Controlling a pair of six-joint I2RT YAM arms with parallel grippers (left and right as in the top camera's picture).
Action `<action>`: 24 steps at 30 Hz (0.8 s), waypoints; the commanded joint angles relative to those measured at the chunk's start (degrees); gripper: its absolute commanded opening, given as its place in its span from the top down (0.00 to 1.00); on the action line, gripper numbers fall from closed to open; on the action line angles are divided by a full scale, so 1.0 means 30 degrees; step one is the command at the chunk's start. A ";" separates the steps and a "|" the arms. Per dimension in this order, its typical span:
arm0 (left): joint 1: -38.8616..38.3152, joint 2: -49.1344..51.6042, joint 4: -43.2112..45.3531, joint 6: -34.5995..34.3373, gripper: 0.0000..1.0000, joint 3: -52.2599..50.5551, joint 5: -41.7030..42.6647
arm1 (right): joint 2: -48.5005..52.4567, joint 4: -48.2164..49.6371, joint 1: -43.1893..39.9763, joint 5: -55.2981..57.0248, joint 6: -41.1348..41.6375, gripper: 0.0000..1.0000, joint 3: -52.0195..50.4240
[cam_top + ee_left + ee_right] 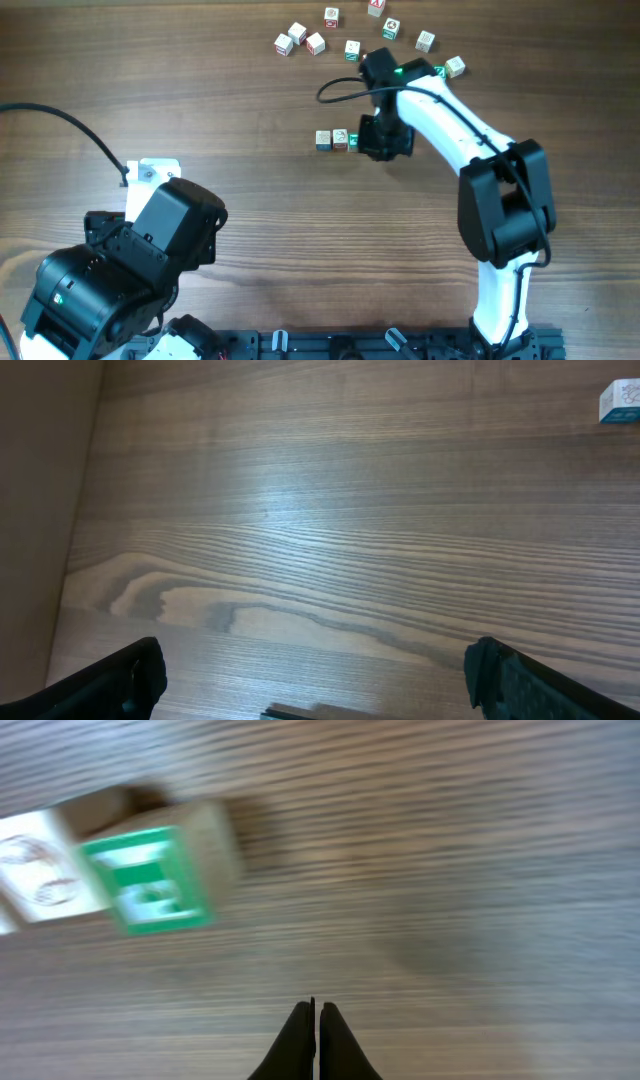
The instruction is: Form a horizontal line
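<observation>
Wooden bench [250, 210] carries all items. The right arm [455, 118] extends to mid-bench, while the left arm [120, 270] sits folded near its base, well apart from the work. The right gripper [316, 1040] has its fingertips pressed together and holds nothing; the left gripper [315, 690] stands wide and empty. The horizontal line [337, 140] lies mid-bench, its long axis running side to side: blue-printed cube [323, 140], red-printed cube [340, 139], then green cube [150, 885]. That green end lies just beside the right gripper, ahead and leftward of its fingertips, not touching. Judgement: any adjustment falls to the right arm, working from that end.
</observation>
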 commanded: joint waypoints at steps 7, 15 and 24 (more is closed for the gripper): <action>0.0066 -0.0051 -0.0007 -0.0401 0.00 0.0029 -0.0117 | 0.0393 0.2747 0.0699 0.0095 0.0211 0.95 -0.1668; 0.0066 -0.0051 -0.0007 -0.0401 0.00 0.0029 -0.0117 | 0.0393 0.4524 0.0699 -0.0466 0.0211 0.95 -0.2222; 0.0066 -0.0051 -0.0007 -0.0401 0.00 0.0029 -0.0117 | 0.0393 0.4991 0.0699 -0.0466 0.0211 0.95 -0.2222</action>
